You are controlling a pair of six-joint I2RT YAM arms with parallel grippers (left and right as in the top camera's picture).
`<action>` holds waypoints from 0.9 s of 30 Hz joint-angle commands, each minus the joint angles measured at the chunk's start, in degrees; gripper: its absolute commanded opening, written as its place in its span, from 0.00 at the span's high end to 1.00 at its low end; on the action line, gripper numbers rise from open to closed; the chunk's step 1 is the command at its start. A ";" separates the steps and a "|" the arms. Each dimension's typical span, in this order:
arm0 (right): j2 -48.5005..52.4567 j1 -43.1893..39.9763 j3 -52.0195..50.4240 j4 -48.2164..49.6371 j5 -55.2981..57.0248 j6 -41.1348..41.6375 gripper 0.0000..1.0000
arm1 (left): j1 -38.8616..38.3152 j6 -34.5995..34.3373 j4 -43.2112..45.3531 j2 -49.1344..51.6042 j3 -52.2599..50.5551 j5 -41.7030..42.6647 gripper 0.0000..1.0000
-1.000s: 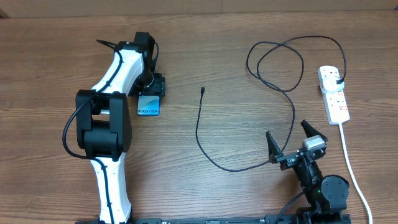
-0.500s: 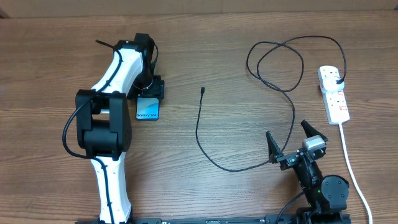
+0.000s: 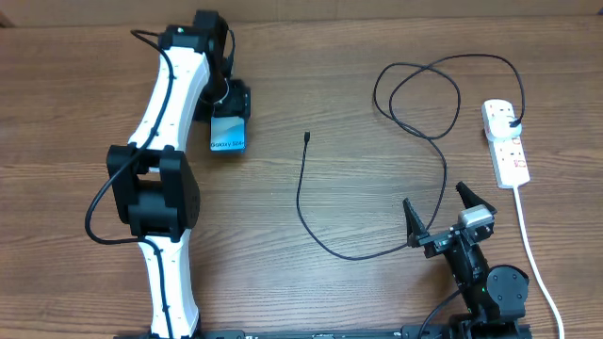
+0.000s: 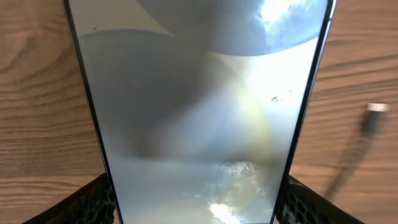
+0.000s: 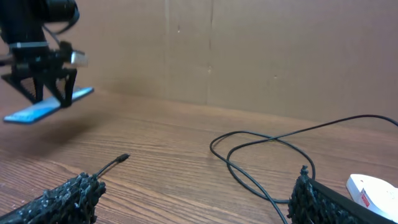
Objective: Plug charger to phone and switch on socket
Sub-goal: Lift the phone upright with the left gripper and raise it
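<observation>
While gripping the phone (image 3: pixel 229 134), left arm (image 3: pixel 175 85) outstretched.

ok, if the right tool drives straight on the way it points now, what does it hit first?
Probably nothing on the table: the cable's slack lies on the table just ahead of the right tool, running below its open fingers. The tool points level, so it should pass above, though by how much is hard to judge. Beyond that the way looks free.

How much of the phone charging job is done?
Done: the charger's plug already sits in the socket. In hand: the left gripper holds the phone above the table. Left: the connector tip lies loose, away from the phone, the right gripper is open and empty, and nothing is near the socket's switches.
</observation>
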 commanded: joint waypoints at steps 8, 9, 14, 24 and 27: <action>-0.68 0.31 -0.61 0.35 -0.26 0.24 0.00 | -0.04 -1.84 -6.49 -0.11 16.92 10.95 0.33; -0.68 0.31 -0.61 0.35 -0.26 0.24 0.00 | -0.02 -1.81 -7.08 -0.11 17.97 11.72 0.33; -0.68 0.31 -0.61 0.35 -0.26 0.24 0.00 | -0.04 -2.45 -10.45 -0.13 21.99 17.22 0.33; -0.68 0.31 -0.61 0.35 -0.26 0.22 0.00 | -0.02 -9.66 -10.80 -0.13 22.23 19.54 0.33; -0.68 0.31 -0.61 0.35 -0.26 0.22 0.00 | -0.02 -11.37 -10.80 -0.13 22.23 19.76 0.33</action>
